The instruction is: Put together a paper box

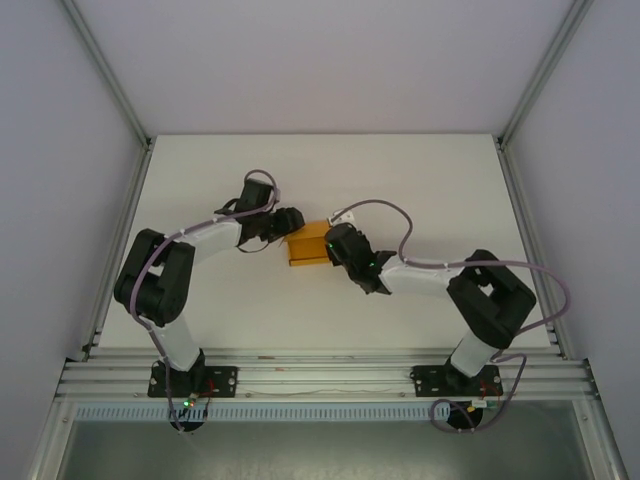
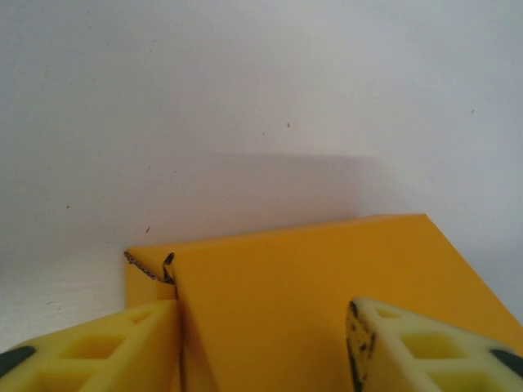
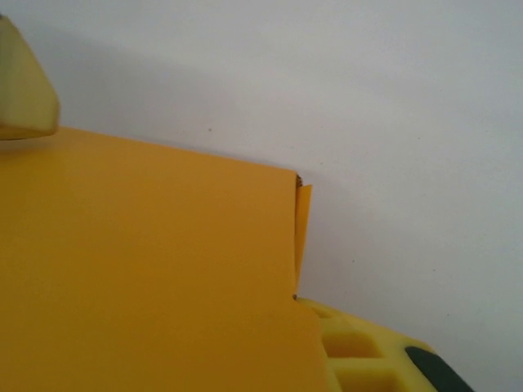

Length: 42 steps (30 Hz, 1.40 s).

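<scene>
Orange paper box point(image 1: 308, 246), left fingers point(image 2: 98, 347) astride, right fingers point(image 3: 368, 351) touching

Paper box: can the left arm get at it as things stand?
Probably yes. The left gripper is right at the paper box, its fingers straddling a corner; the right gripper sits at the opposite side, out of its way.

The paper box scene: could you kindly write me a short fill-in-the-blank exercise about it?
The paper box is coloured ____. It lies ____ the left gripper and the right gripper. The table beneath it is ____.
Missing words: orange; between; white.
</scene>
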Available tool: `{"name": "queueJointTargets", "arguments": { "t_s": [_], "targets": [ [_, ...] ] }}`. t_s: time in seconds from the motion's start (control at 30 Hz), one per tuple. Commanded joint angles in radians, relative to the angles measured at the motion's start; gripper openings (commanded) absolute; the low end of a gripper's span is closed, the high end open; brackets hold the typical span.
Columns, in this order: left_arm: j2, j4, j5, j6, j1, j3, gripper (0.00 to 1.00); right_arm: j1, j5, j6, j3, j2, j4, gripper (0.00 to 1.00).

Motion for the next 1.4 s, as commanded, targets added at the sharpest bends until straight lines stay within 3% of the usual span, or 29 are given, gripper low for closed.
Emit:
{"name": "queueJointTargets", "arguments": {
  "t_s": [0.0, 0.37, 0.5, 0.63, 0.73, 0.8, 1.03, 1.23, 1.37],
  "targets": [
    [0.003, 0.055, 0.024, -0.028, -0.003, -0.055, 0.54, 0.006, 0.009, 0.018, -0.028, -0.063, -0.044, 0.25],
    [-0.050, 0.025, -0.094, 0.050, -0.025, -0.124, 0.45, 0.007, -0.141, 0.083, -0.135, -0.229, -0.183, 0.52],
    [-0.069, -0.043, -0.208, 0.115, -0.071, -0.106, 0.43, 0.006, -0.233, 0.096, -0.195, -0.334, -0.232, 0.64],
    [-0.071, -0.109, -0.323, 0.164, -0.119, -0.072, 0.43, 0.006, -0.250, 0.132, -0.263, -0.469, -0.168, 0.78],
    [-0.064, -0.119, -0.350, 0.175, -0.138, -0.061, 0.42, 0.003, -0.305, 0.122, -0.278, -0.544, -0.139, 0.90],
    [-0.062, -0.113, -0.367, 0.179, -0.151, -0.064, 0.42, -0.011, -0.256, 0.159, -0.246, -0.559, -0.142, 0.93],
    [-0.064, -0.076, -0.358, 0.170, -0.162, -0.079, 0.42, -0.112, -0.279, 0.218, -0.075, -0.379, -0.163, 0.93],
    [-0.090, -0.093, -0.364, 0.173, -0.163, -0.060, 0.43, -0.141, -0.267, 0.227, 0.057, -0.104, -0.219, 0.86],
    [-0.134, -0.132, -0.376, 0.200, -0.162, -0.028, 0.46, -0.146, -0.289, 0.203, 0.076, 0.000, -0.205, 0.83]
  ]
}}
